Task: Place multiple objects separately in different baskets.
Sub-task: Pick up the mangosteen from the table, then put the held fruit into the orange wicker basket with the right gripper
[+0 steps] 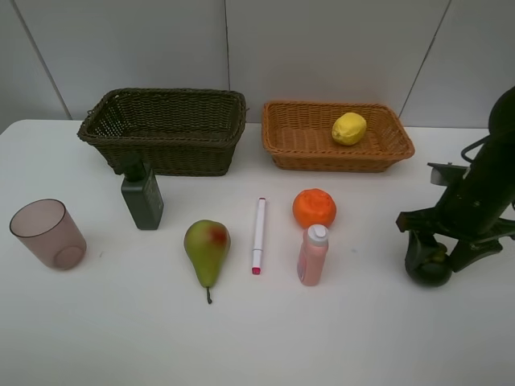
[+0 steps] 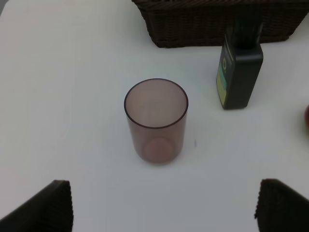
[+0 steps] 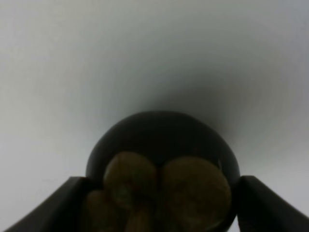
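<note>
Right gripper (image 1: 434,257) clamps the mangosteen (image 3: 161,140), presumably bound for the tan basket (image 1: 338,165) with the lemon (image 1: 349,129); left gripper (image 2: 165,183) released, facing mauve cup (image 2: 156,121).

Right hand (image 1: 441,257) low, clamped on dark mangosteen (image 1: 427,272), left hand (image 2: 164,191) spread wide apart

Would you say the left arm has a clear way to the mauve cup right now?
Probably yes: the mauve cup stands alone ahead of the open left hand, with the dark green bottle well aside.
</note>
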`<move>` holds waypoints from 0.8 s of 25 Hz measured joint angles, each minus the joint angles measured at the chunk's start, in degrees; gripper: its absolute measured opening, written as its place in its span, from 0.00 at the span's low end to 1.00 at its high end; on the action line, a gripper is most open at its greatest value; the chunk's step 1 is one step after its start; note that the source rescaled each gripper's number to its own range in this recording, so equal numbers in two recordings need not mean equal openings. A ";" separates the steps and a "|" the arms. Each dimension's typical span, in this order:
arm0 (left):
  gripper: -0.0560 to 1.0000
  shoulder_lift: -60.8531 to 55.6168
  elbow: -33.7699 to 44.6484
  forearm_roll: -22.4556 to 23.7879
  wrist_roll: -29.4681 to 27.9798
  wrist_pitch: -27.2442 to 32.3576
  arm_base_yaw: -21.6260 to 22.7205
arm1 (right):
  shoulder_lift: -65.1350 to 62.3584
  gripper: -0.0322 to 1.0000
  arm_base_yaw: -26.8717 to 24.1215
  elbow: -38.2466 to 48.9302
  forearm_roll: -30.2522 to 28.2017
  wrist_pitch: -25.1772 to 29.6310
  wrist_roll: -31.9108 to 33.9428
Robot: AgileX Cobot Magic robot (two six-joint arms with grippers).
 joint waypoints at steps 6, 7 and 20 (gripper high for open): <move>1.00 0.00 0.00 0.00 0.00 0.00 0.00 | -1.70 0.60 0.00 -4.35 0.00 3.89 -0.26; 1.00 0.00 0.00 0.00 0.00 0.00 0.00 | -2.42 0.60 0.00 -5.92 0.00 5.10 -0.26; 1.00 0.00 0.00 0.00 0.00 0.00 0.00 | -3.93 0.60 0.00 -35.20 -1.10 13.24 -0.40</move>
